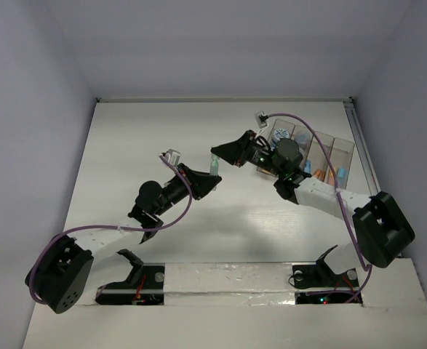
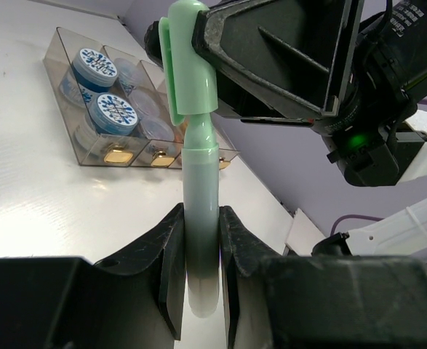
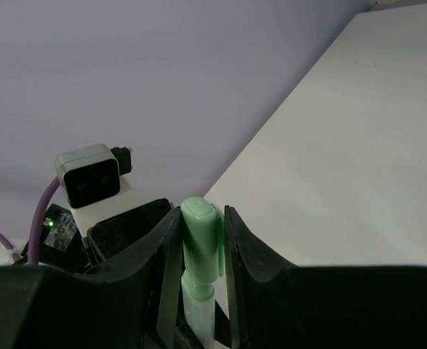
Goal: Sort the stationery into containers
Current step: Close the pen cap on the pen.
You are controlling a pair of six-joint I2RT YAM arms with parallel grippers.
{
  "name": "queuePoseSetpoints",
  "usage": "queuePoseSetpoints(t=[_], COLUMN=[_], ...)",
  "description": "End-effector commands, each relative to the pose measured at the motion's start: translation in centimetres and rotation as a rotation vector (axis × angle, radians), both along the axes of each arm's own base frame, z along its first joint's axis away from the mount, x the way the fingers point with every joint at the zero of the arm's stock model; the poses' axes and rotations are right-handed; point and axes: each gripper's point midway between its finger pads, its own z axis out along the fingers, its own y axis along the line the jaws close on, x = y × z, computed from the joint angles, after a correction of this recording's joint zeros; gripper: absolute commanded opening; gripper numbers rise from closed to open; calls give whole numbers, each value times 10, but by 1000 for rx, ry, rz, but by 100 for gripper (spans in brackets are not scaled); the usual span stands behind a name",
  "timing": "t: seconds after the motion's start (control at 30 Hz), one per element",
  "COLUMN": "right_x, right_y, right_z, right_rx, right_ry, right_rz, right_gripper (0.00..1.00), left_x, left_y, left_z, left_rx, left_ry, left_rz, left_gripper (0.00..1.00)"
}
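Observation:
A pale green capsule-like stick (image 1: 214, 167) is held in the air between my two arms, over the middle of the table. My left gripper (image 2: 198, 243) is shut on its pale body (image 2: 198, 174). My right gripper (image 3: 201, 236) is shut on its brighter green cap (image 3: 202, 218), and a narrow neck shows between cap and body. The clear organiser box (image 1: 348, 154) lies at the back right. It holds round tubs with blue patterned lids (image 2: 115, 110) in its left compartments and orange and blue sticks (image 1: 322, 173) further right.
White walls close in the table at the back and on both sides. A metal strip (image 1: 228, 280) runs along the near edge between the arm bases. Purple cables (image 1: 311, 134) loop over the right arm near the organiser.

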Motion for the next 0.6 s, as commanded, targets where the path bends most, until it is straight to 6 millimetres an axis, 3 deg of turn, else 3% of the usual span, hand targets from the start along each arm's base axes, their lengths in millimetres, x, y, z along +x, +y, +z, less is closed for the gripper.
queuePoseSetpoints(t=[0.0,0.27,0.57], right_x=[-17,-41,-56], right_y=[2,1,2], right_z=[27,37,28], right_rx=[45,127,133], right_ry=[-130,-192,-190], right_rz=[32,73,127], right_gripper=[0,0,0], left_x=[3,0,-1], left_y=[1,6,8], left_z=[32,58,72], left_rx=[-66,-129,-156], left_ry=[-73,-107,-133], left_rz=[7,21,23], left_gripper=[0,0,0])
